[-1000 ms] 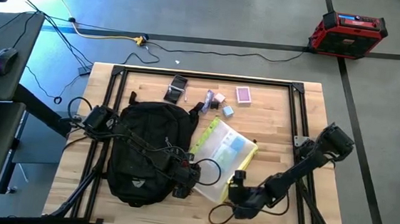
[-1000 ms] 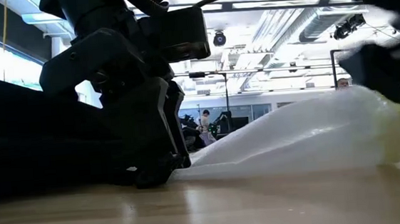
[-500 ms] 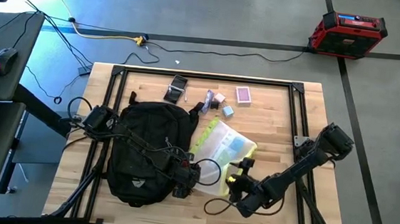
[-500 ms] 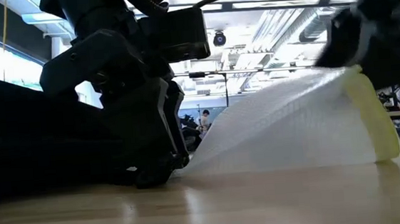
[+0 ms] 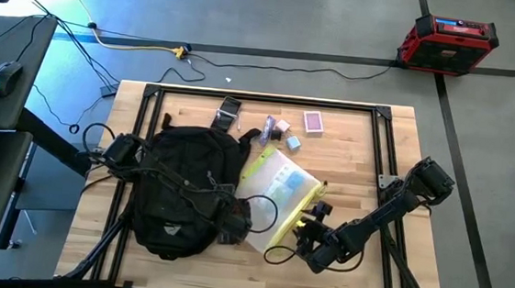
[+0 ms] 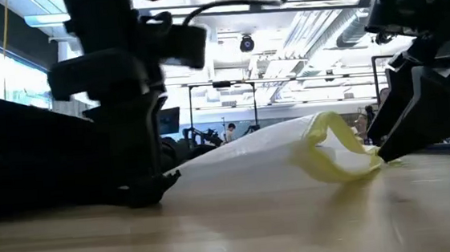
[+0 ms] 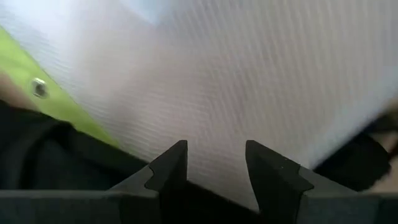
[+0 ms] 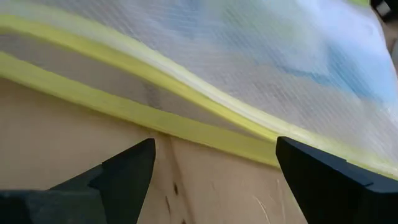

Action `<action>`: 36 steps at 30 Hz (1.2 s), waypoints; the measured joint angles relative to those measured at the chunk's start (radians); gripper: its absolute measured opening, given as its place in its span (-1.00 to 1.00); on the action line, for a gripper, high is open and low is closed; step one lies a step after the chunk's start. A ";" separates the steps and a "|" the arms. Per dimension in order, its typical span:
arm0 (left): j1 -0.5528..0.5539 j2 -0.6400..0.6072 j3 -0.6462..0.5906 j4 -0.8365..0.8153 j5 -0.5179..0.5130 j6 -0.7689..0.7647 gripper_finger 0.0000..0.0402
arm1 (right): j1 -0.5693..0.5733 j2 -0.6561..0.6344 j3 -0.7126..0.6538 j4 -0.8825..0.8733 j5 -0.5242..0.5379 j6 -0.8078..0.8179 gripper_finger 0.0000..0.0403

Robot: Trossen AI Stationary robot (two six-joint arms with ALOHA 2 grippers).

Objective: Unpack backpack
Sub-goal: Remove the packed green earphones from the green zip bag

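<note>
The black backpack [image 5: 180,189] lies on the table's left half. Against its right side lies the translucent pouch with neon-yellow trim [image 5: 281,192], flat on the wood, its yellow edge [image 6: 330,138] curled up at the right end. My left gripper [image 5: 235,227] stands at the pouch's near-left corner, between pouch and backpack, its fingers parted. My right gripper [image 5: 308,233] stands open at the pouch's near-right yellow edge [image 8: 186,127]. Whether it touches the trim I cannot tell. My left gripper has nothing between its two fingers, the white mesh lying beyond the gap from finger to finger. The fingers come steeply from above. The pouch stretches away from them and lies on the table [image 6: 240,221].
Small items lie along the far edge: a dark object [image 5: 228,114], a pink box [image 5: 314,121] and some small pieces [image 5: 281,132]. Black frame rails [image 5: 381,154] border the table. Bare wood shows at the near right [image 5: 366,281]. A red case [image 5: 448,41] sits on the floor.
The pouch's right yellow end, raised half a second ago at my right gripper, has dropped back and curled, and the pouch has slid a little toward the backpack and the far edge. My left gripper has risen slightly and tipped. My right gripper has rolled.
</note>
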 joint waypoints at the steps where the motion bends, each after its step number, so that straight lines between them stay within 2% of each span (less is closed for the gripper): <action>1: 0.000 0.000 0.004 0.006 -0.015 0.005 -0.28 | 0.000 0.000 0.000 0.030 0.000 -0.023 0.59; 5: 0.013 0.000 0.006 0.098 -0.057 0.048 -0.28 | 0.001 0.000 0.000 0.138 -0.013 -0.116 0.59; 10: 0.065 -0.001 0.007 0.224 -0.090 0.136 -0.28 | -0.014 0.000 0.000 0.168 0.051 -0.140 0.59; 12: 0.094 -0.001 0.007 0.252 -0.081 0.155 -0.28 | -0.024 0.002 0.000 0.167 0.045 -0.182 0.59; 14: 0.123 -0.001 0.006 0.249 -0.076 0.158 -0.28 | -0.036 0.002 0.000 0.165 0.001 -0.236 0.59; 18: 0.164 0.009 0.006 0.236 -0.075 0.130 -0.28 | -0.052 0.002 0.000 0.178 -0.159 -0.303 0.59; 23: 0.177 0.050 0.008 0.230 -0.072 0.128 -0.28 | -0.033 0.002 0.000 0.185 -0.202 -0.341 0.53; 29: 0.175 0.080 0.007 0.222 -0.055 0.128 -0.28 | 0.026 0.003 0.000 0.223 -0.190 -0.402 0.40; 36: 0.174 0.093 0.009 0.229 -0.034 0.129 -0.28 | 0.006 0.003 0.000 0.225 -0.047 -0.404 0.32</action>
